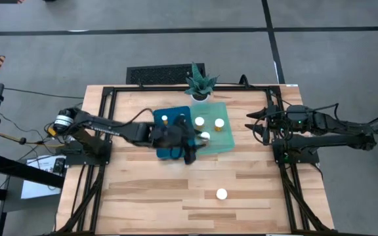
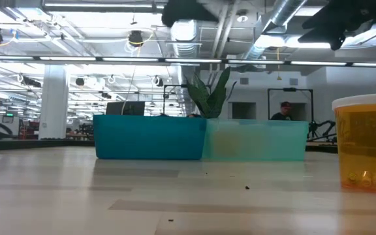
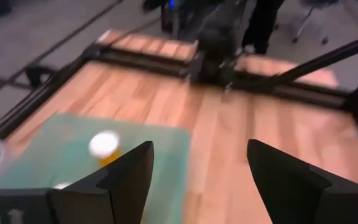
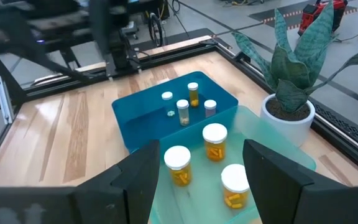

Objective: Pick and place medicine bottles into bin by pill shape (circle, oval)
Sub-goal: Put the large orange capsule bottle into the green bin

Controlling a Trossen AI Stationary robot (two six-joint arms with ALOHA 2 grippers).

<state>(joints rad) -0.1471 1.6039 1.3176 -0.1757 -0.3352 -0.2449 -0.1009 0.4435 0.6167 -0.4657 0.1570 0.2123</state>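
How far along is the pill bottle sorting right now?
Mostly done: four narrow-capped bottles stand in the blue bin and three wide-capped bottles in the green bin. The left gripper hangs open over the bins, holding nothing; the right gripper waits aside. One bottle remains on the table.

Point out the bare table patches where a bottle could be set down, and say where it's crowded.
Free: the wooden table in front of the bins, bare except one white-capped amber bottle; also the strip between the pale green bin and the right gripper. Crowded: the dark blue bin, where the left gripper hovers, and the potted green plant behind.
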